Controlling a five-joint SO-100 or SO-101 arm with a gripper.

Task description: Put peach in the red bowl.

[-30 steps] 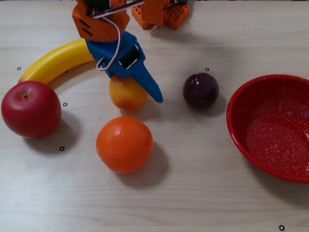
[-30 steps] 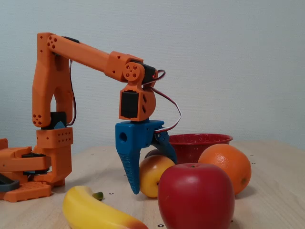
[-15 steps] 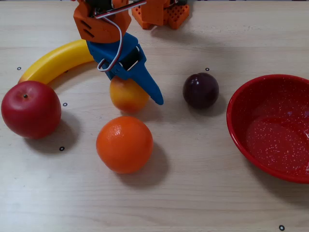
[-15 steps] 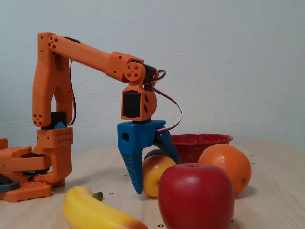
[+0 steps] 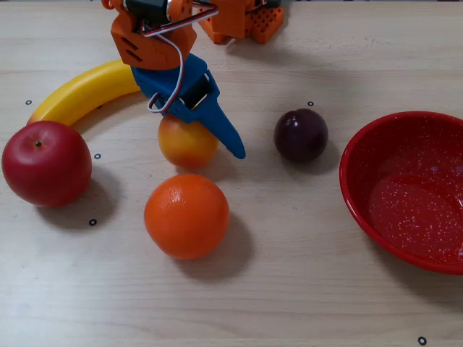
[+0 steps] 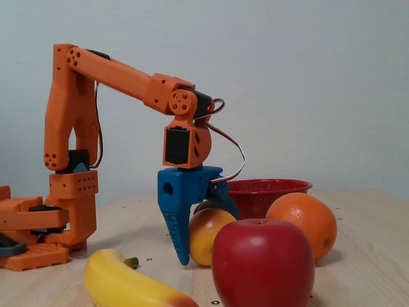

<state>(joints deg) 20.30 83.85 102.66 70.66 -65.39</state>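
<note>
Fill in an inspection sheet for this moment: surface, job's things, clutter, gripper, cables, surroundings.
Surface: pale wooden table with small black dot marks.
Job's things: peach on the table, partly under the gripper; red bowl empty, at the right in the top-down fixed view.
Clutter: orange, apple, banana, plum, all apart from the bowl.
Gripper: blue gripper lowered around the peach, jaws open.
Cables: red and white wires looping beside the wrist.
Surroundings: plain pale wall.

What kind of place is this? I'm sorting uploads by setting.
Probably a hobby or lab tabletop test setup, not a kitchen: a bare light wooden table with small black marker dots, a plain wall, an orange 3D-printed arm, and glossy fruit like the peach beside a red bowl.
</note>
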